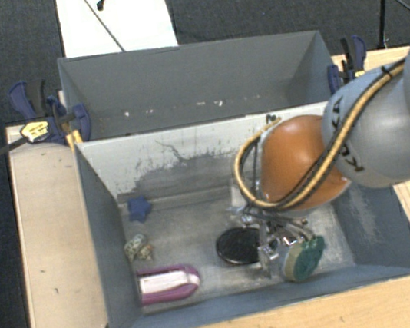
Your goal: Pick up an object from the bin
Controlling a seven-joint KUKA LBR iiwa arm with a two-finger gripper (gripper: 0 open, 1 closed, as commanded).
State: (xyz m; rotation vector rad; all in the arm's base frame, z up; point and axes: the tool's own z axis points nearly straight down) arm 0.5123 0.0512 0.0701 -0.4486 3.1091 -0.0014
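- Camera view: your claw [276, 252] sits low over the floor of the bin [176, 86]. You cannot tell whether it is released or clenched.
- A flat black disc [235, 248] lies just beside the claw, on its left in this view. A round green thing [306, 259] lies close on the other side, slightly nearer the front wall.
- Either looks a likely pick. A pink-and-white box [168, 284] lies just beyond the disc, its long axis pointing towards the claw.

The bin [189, 162] is matt grey metal, its far wall scuffed pale. The black disc [238, 247] near the front edge looks smooth and slightly shiny. The pink container [168, 284] by the front-left corner looks like smooth plastic. The arm's orange cover [298, 159] is glossy.
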